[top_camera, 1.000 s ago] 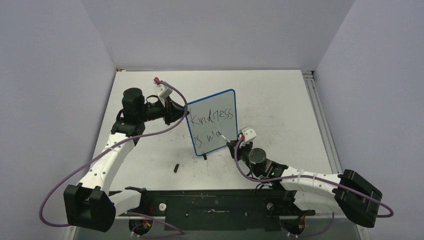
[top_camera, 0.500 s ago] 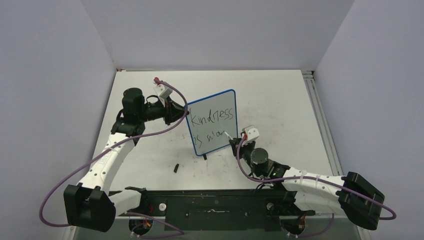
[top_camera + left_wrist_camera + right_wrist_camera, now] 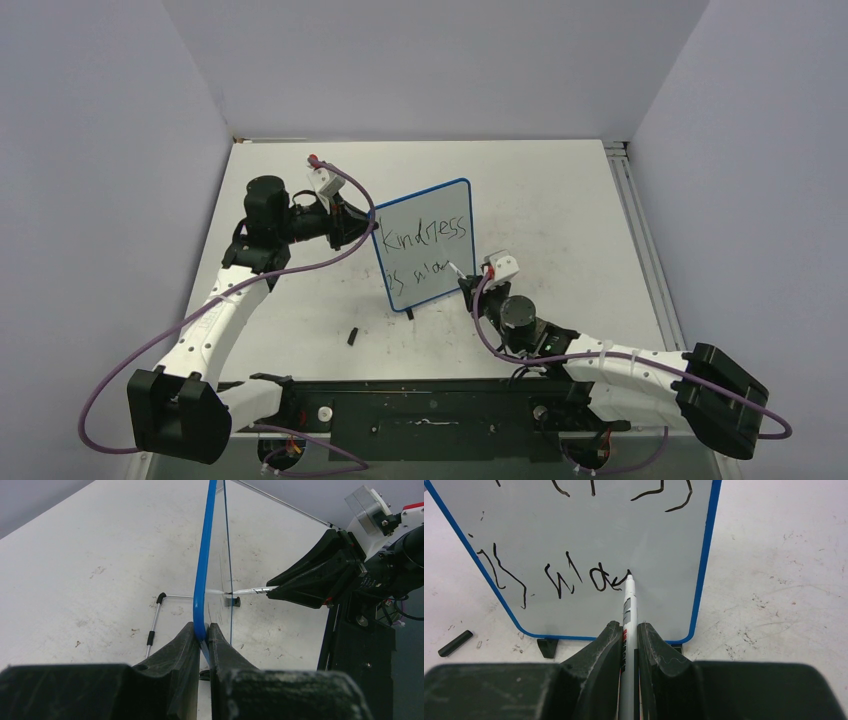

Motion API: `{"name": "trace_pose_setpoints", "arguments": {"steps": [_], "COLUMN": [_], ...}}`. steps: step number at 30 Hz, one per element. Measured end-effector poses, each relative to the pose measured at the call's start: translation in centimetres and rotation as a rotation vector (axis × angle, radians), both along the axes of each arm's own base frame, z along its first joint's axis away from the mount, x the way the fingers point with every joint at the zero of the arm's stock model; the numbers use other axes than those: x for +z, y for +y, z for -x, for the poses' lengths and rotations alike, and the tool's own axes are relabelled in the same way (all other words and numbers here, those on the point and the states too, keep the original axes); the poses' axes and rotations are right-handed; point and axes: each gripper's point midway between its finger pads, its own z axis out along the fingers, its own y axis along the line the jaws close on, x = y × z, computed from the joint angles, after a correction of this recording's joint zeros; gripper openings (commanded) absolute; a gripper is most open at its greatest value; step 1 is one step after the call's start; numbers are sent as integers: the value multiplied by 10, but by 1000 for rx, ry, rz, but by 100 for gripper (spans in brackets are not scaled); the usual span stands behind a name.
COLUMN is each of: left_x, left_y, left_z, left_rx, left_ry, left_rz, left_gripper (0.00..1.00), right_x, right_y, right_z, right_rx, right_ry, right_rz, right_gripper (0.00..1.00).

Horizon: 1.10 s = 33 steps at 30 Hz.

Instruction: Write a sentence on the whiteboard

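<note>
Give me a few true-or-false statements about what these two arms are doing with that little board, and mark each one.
1. The left tool clamps the whiteboard by its edge. True.
2. The right tool holds an eraser. False: it grips a white marker.
3. The marker's tip touches the board's face. True.
4. The whiteboard lies flat. False: it stands upright.
5. The sentence is in red. False: the lettering is black.

plain grey walls (image 3: pixel 430 60) on three sides; scuffed white table (image 3: pixel 560 190)
</note>
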Motion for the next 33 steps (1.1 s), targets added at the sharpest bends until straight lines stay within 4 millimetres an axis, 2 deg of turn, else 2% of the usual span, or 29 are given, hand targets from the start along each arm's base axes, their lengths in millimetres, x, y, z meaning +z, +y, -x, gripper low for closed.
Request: {"name": "trace_pose_setpoints", "arguments": {"steps": [5, 15, 21, 26, 29, 33], "left_x": [0, 0, 0, 0, 0, 0], "left_y": [0, 0, 0, 0, 0, 0], "left_z": [0, 0, 0, 0, 0, 0], "left_rx": [0, -1, -1, -1, -1, -1], "left_ry": [0, 1, 1, 1, 1, 1], "left_rz": [0, 0, 0, 0, 0, 0], "left_gripper": [0, 0, 0, 0, 0, 0], "right_x": [-5, -43, -51, -40, -16, 15], "right_y": [-2, -8, -2, 8, 15, 12], "right_z": [1, 14, 22, 27, 27, 22], "right_rx": [-12, -26, -2, 26, 32, 1], "right_ry": [22, 114, 135, 115, 71, 10], "right_rz": [-15, 20, 31, 25, -13, -72], "right_gripper": [5, 5, 5, 5, 5, 5]}}
